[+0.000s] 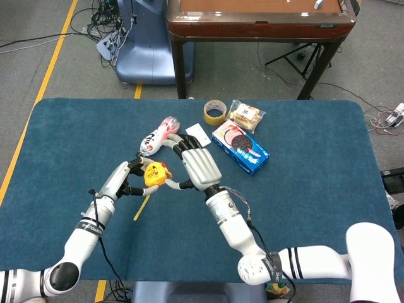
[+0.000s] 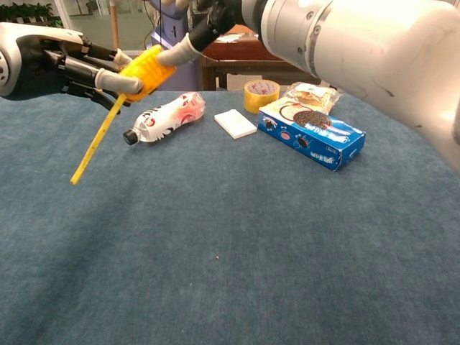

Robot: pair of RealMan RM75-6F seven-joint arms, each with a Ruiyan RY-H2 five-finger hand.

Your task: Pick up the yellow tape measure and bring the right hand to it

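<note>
The yellow tape measure (image 1: 155, 174) is held above the table by my left hand (image 1: 123, 178), whose fingers grip its case (image 2: 147, 72). A length of yellow blade (image 2: 95, 143) hangs down from it to the left. My right hand (image 1: 197, 163) is close beside the case on its right, fingers spread, and its thumb tip (image 2: 172, 54) touches the case's upper right side. The right forearm (image 2: 359, 50) fills the upper right of the chest view. My left hand (image 2: 54, 66) shows at that view's upper left.
On the blue table (image 1: 315, 189) lie a crushed plastic bottle (image 1: 158, 134), a white card (image 1: 198, 134), a roll of yellow tape (image 1: 214, 112), a blue cookie box (image 1: 240, 146) and a snack bag (image 1: 245, 115). A brown wooden table (image 1: 259, 19) stands behind.
</note>
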